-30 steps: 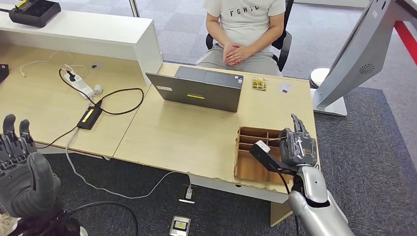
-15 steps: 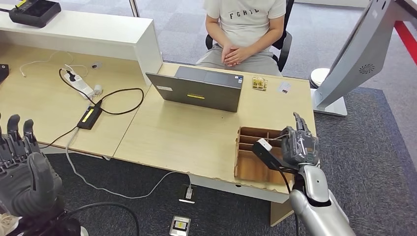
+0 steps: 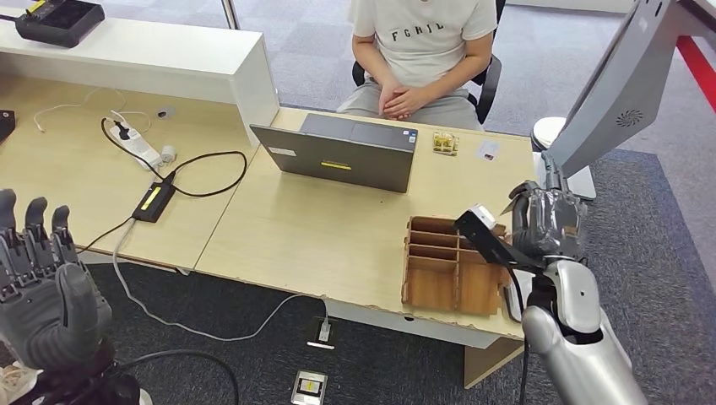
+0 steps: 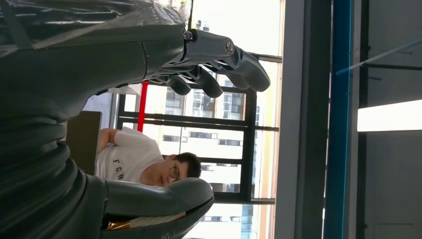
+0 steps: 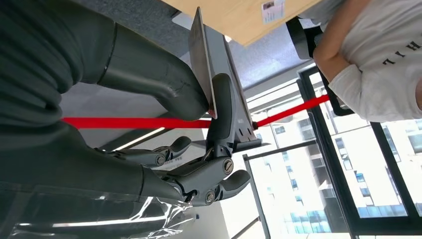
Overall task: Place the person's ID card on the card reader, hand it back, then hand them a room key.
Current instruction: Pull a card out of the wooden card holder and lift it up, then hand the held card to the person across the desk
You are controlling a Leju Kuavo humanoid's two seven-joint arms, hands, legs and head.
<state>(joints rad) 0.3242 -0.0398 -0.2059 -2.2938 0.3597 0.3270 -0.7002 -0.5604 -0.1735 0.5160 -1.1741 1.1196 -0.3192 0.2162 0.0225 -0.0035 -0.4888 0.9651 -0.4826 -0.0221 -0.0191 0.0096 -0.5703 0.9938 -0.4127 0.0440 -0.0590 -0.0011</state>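
Observation:
My right hand [image 3: 545, 221] hovers above the desk's right edge, just past the wooden divider box [image 3: 447, 268]. In the right wrist view that hand [image 5: 199, 149] pinches a thin grey card [image 5: 201, 59] upright between thumb and a finger. A small white card [image 3: 488, 150] lies flat on the desk's far right corner, and the right wrist view shows the same card [image 5: 272, 9]. Beside it sits a small yellow object [image 3: 445, 143]. The person [image 3: 420, 51] sits behind the desk with hands clasped. My left hand [image 3: 40, 287] is raised at lower left, fingers apart and empty [image 4: 99, 99].
A grey laptop [image 3: 338, 156] stands open at the desk's middle back. A power strip [image 3: 135, 143], a black adapter [image 3: 154, 201] and cables lie on the left table. A large grey screen stand [image 3: 608, 93] rises close to my right hand.
My right hand has lifted out of the wooden box and moved right and away from me with the card. The left hand has shifted slightly right.

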